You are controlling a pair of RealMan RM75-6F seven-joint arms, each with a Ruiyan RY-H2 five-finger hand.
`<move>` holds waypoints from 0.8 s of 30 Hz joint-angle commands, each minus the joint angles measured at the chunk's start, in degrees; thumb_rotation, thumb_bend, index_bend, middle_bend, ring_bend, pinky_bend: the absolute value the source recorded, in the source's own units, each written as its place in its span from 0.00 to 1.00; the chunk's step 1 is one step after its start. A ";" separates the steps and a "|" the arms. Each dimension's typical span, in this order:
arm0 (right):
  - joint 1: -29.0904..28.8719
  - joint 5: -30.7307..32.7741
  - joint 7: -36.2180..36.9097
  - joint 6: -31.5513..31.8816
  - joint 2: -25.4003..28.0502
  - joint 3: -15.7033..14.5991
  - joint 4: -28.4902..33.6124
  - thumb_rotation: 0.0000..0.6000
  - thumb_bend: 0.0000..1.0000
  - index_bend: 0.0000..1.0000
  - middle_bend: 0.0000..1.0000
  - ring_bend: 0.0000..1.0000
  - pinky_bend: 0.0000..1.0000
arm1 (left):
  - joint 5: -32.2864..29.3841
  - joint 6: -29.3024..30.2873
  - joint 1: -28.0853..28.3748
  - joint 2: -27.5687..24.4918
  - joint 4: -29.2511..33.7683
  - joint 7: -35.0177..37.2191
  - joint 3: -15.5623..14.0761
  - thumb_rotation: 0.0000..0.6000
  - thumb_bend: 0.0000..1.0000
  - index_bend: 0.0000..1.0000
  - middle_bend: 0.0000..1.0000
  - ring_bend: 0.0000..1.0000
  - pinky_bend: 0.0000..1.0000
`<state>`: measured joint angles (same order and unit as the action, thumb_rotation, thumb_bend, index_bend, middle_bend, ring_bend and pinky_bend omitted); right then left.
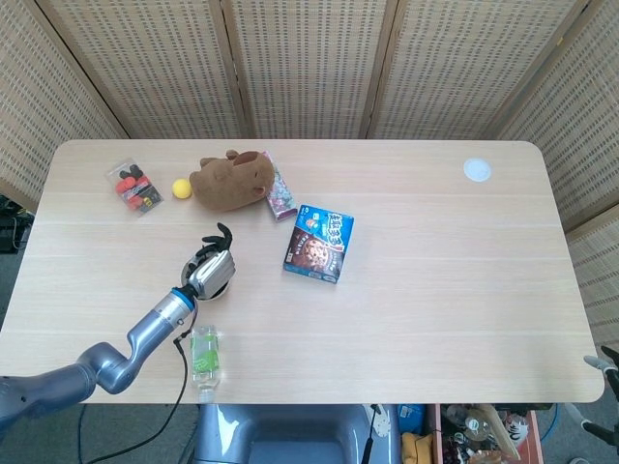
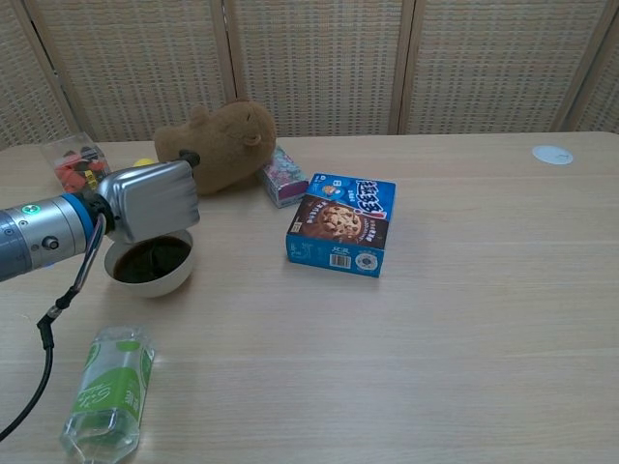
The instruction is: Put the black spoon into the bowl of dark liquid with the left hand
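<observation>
Two hands are in shot, the left hand [image 2: 150, 200] hovering right above the white bowl [image 2: 150, 267] of dark liquid; its fingers point away and whether it grips anything, I cannot tell. The black spoon is not visible. In front of the bowl lies a green bottle [image 2: 104, 390]. Behind it sits a brown plush toy [image 2: 218, 145]. To the bowl's right, a blue cookie box [image 2: 341, 224].
</observation>
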<state>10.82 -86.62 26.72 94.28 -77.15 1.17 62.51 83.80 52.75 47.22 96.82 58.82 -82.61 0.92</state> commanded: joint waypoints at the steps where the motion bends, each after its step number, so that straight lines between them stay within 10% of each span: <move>1: 0.12 0.14 0.16 -0.01 -0.04 0.04 -0.15 1.00 0.30 0.29 0.23 0.11 0.21 | 0.02 -0.25 0.48 0.82 0.11 -0.82 0.16 1.00 0.41 0.69 0.75 0.51 0.27; 24: 0.28 0.39 0.00 -0.80 -0.21 0.11 -0.18 1.00 0.30 0.29 0.23 0.11 0.21 | -2.30 -0.51 1.10 2.98 -4.79 -0.69 0.41 1.00 0.41 0.69 0.75 0.51 0.27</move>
<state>11.10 -86.22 26.72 93.47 -77.37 1.27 62.34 81.32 51.98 48.60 100.15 53.97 -83.64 1.65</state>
